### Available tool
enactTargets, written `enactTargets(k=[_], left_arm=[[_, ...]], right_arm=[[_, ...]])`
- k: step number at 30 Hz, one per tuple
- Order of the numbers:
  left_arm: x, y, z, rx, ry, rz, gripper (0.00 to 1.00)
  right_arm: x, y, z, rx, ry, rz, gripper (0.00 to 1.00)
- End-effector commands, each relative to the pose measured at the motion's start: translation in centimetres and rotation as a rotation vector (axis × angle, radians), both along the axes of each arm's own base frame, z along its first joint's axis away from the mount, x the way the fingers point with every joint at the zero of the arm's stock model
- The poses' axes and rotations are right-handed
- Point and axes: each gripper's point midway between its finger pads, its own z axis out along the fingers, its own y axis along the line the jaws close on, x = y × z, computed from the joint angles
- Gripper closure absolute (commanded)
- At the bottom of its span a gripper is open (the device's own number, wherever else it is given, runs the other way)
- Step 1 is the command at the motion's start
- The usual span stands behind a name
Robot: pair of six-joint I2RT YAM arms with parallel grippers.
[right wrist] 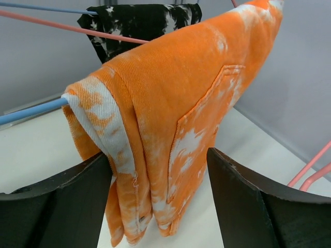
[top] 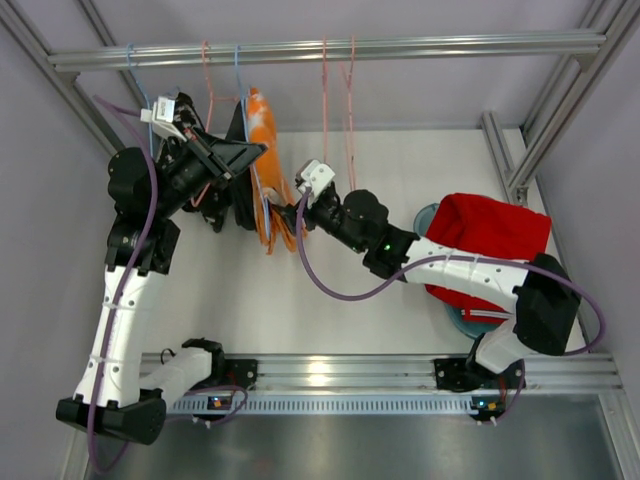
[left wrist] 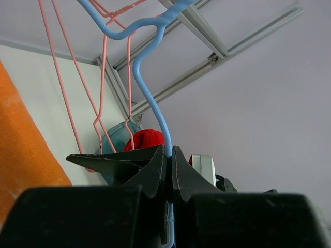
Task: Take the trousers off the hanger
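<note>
The orange trousers with white markings (top: 265,165) hang folded over the bar of a blue hanger (right wrist: 31,111). In the right wrist view the trousers (right wrist: 176,103) fill the middle. My right gripper (right wrist: 160,170) is open, with one finger on each side of their lower hanging part; whether it touches the cloth is unclear. It also shows in the top view (top: 287,215). My left gripper (left wrist: 169,155) is shut on the blue hanger's side wire, well below the rail in the top view (top: 240,150). The red trousers (top: 495,235) lie in a teal basin (top: 428,215) at the right.
A metal rail (top: 400,47) runs across the back with empty pink hangers (top: 335,100) on it. A black garment with white markings (right wrist: 139,23) hangs behind the orange trousers. Frame posts stand at the back corners.
</note>
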Motion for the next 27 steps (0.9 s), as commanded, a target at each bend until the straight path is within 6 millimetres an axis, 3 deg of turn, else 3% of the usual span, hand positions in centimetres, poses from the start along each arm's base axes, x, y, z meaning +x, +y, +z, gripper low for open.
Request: enactTargets(k=[1,10,15,19,27], left_arm=[[-4.1,0.7,8.1,-0.035,-0.327,-0.002,1.0],[-3.5,0.4,7.3,-0.041,-0.292,-0.012,1.0],[-3.3,0.4,6.9,-0.039,-0.283,-0.012,1.0],[-3.1,0.4,6.7,-0.036,-0.282,-0.009,1.0],[-2.6,0.3,6.3,-0.031,-0.268,-0.013,1.0]], right_arm=[[1.4,-0.6,4.1,0.086,-0.056,-0.039,0.28],[2.6,0.5,6.3,0.123,-0.079,-0.054,0.24],[3.0,1.3,6.4,0.125,-0.073,-0.049,0.21],[1.9,1.8,6.7,0.131,-0.067,0.013,0.11],[1.2,2.0,5.9,0.12,-0.061,0.045,0.05]])
